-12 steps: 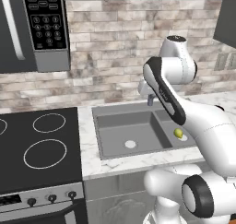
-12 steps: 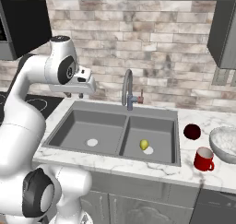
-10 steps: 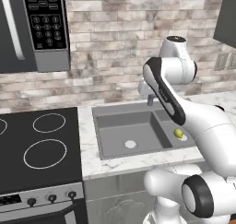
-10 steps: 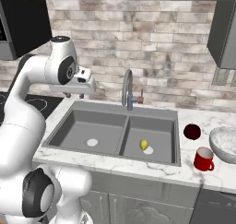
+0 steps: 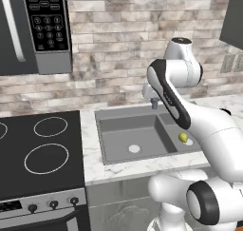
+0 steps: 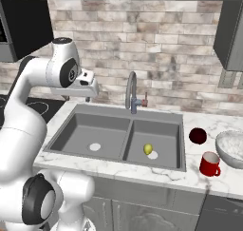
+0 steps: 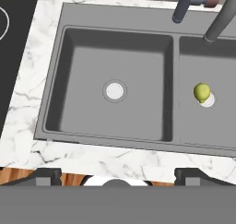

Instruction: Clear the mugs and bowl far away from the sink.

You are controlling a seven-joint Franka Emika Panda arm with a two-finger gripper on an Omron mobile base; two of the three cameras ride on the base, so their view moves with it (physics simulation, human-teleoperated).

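Claw (image 6: 90, 93) poised high over the left basin of the sink (image 6: 118, 136), at centre-left of the right base frame, its fingers (image 7: 46, 176) spread wide at the lower corners of the hand frame and holding nothing. All three task items stand on the marble desk (image 6: 190, 174) at the right edge of the right base frame, on the far side of the sink from the claw: the dark maroon mug (image 6: 197, 136) nearest the sink's right rim, the red mug (image 6: 209, 164) just below it in the frame, toward the front edge, with its handle toward the lower right, and the silvery bowl (image 6: 231, 149) at the extreme right, partly cut off by the frame. The mugs sit near each other, and whether the red one touches the bowl cannot be told. A small yellow-green fruit (image 6: 148, 149) lies in the right basin beside the drain, and the faucet (image 6: 131, 93) rises behind the divider. The coming move turns on one relation: the claw looks down on the left basin, so the whole sink width lies between it and the nearest mug, and the single arm must likely swing toward frame right, past the faucet.
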